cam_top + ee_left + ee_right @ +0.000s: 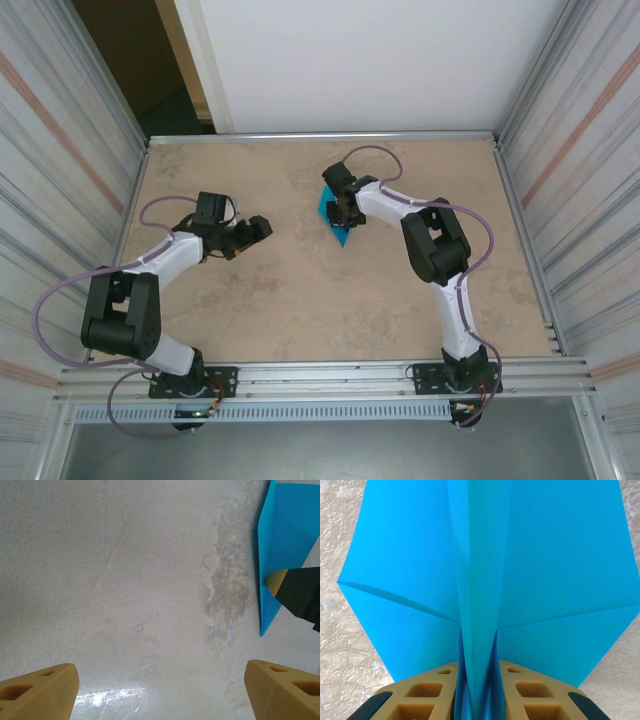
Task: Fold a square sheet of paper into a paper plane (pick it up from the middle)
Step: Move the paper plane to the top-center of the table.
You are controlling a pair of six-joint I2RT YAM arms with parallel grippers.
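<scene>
Straddling the paper plane's (480,580) keel with the right gripper (477,690), clamped or slack impossible to tell; holding the left gripper (160,690) released nearby. Risking wings springing open if slack.

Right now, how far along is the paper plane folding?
Mostly done, it seems: the paper plane already has a dart shape, a raised centre ridge with creased wings either side. In hand: the right gripper straddles that ridge, fingers close on both sides; whether it pinches is unclear. The left gripper hangs open over bare table. Left: probably letting go, maybe a final crease.
</scene>
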